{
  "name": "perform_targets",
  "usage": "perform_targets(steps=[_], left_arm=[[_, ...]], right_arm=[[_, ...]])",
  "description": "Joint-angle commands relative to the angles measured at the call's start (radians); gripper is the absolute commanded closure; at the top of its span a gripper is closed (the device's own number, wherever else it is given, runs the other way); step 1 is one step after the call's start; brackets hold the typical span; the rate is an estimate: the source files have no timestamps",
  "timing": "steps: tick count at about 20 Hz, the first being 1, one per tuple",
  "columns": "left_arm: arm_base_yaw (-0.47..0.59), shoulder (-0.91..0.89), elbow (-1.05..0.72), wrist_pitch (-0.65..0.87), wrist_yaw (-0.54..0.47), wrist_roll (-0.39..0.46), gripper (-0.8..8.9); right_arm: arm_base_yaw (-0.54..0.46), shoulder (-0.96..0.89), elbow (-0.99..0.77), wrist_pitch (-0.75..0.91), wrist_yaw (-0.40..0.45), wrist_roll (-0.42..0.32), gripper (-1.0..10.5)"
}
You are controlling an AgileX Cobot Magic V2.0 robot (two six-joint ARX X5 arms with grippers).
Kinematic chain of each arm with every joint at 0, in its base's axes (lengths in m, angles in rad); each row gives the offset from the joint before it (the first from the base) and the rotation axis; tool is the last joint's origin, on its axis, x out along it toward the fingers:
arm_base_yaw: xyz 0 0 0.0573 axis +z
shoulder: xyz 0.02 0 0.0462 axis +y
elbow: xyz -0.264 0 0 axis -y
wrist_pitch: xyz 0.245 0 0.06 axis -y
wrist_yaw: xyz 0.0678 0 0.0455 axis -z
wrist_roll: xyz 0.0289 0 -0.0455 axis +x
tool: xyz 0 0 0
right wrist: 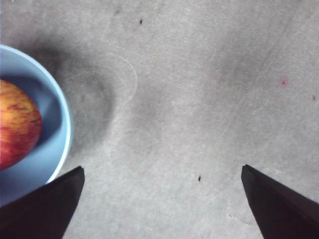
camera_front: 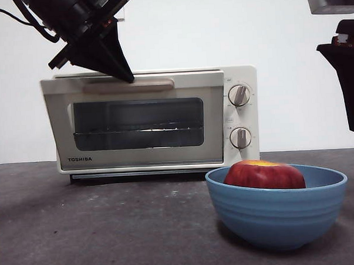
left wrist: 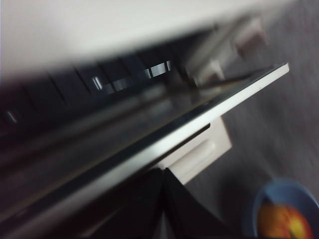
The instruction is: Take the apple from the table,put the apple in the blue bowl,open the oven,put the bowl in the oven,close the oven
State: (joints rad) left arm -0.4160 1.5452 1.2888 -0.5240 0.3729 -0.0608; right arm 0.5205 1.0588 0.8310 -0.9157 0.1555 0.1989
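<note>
Nearest, toward the right of the dark grey worktop (camera_front: 111,229), sits the blue bowl (camera_front: 278,213), round and glossy with faint ridges on its outside. The apple (camera_front: 264,175) lies inside it, dark red with a yellow-orange patch on top, rising just above the rim. High at the right edge, above and a little to the right of the bowl, hangs the right claw (right wrist: 162,199); in its own wrist view its two black jaws stand wide apart with nothing between them, bare worktop beneath, and the bowl's rim and the apple just beside one jaw. Farther back, left of centre, stands the oven (camera_front: 153,119), cream-white with a dark glass door, a wire rack visible behind the glass, a beige bar handle (camera_front: 128,86) along the door's top and two round knobs (camera_front: 239,96) at its right. The left claw (camera_front: 126,76) comes down from the upper left, its black tip at the handle. In its blurred wrist view the jaws are pressed close together at the handle, and the door's top edge stands slightly away from the oven body.
</note>
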Motion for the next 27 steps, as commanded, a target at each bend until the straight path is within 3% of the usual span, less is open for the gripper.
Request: perform_targets(steps=[1, 7, 11, 13, 15, 21, 27], left_arm=[[-0.013, 0.045, -0.01, -0.089, -0.036, 0.024, 8.06], [-0.041, 0.045, -0.01, -0.222, -0.036, 0.042, 8.06], [-0.055, 0.045, -0.01, -0.296, -0.034, 0.055, 8.06], [-0.059, 0.034, -0.01, -0.325, 0.056, 0.085, 8.06], [-0.064, 0.011, -0.01, -0.307, 0.1, 0.087, 8.06], [-0.061, -0.105, -0.016, -0.23, 0.099, 0.086, 8.06], [-0.013, -0.295, -0.112, -0.124, 0.051, 0.019, 8.06]], right_arm=[[0.005, 0.011, 0.005, 0.005, -0.003, 0.003, 4.5], [0.005, 0.011, 0.005, 0.004, -0.007, 0.003, 4.5], [0.004, 0.011, 0.005, -0.003, -0.066, 0.008, 4.5], [0.004, 0.012, 0.005, -0.013, -0.127, 0.026, 4.5], [0.004, 0.012, 0.005, -0.009, -0.138, 0.027, 4.5], [-0.019, 0.013, 0.005, 0.008, -0.174, 0.03, 4.6], [-0.021, 0.092, 0.005, 0.08, -0.226, 0.024, 4.7]])
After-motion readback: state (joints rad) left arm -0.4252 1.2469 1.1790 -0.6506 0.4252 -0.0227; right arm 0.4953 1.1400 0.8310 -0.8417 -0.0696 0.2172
